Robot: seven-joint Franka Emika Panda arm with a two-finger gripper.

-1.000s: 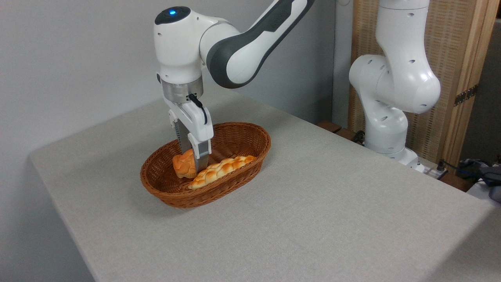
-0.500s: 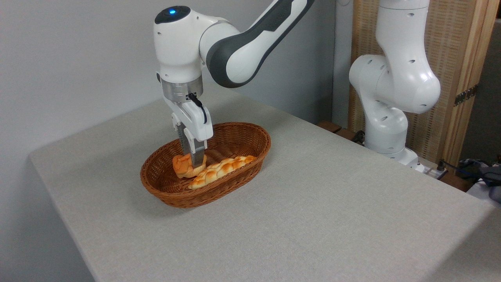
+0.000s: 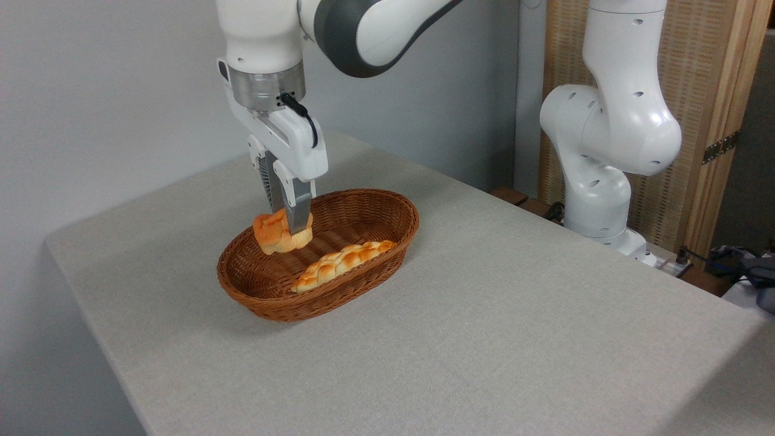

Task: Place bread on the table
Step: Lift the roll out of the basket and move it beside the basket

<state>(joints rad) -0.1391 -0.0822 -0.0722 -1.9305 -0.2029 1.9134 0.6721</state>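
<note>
The bread (image 3: pixel 275 233), a small round orange-golden bun with a lumpy top, hangs in the air just above the left part of the wicker basket (image 3: pixel 375 212). My gripper (image 3: pixel 289 223) points straight down and is shut on the bun, its near finger covering the bun's right side. The table (image 3: pixel 514 315), covered in light grey-beige cloth, spreads out below and on all sides of the basket.
A long pale braided loaf (image 3: pixel 342 260) lies inside the basket. A second white robot arm stands beyond the table's far right edge, in front of a wooden screen (image 3: pixel 708 109). Cables and dark items (image 3: pixel 748 266) lie at the right.
My gripper closed on the bun in the basket and has risen with it, shifting slightly left. The bun now hangs clear of the basket floor; the braided loaf has stayed put.
</note>
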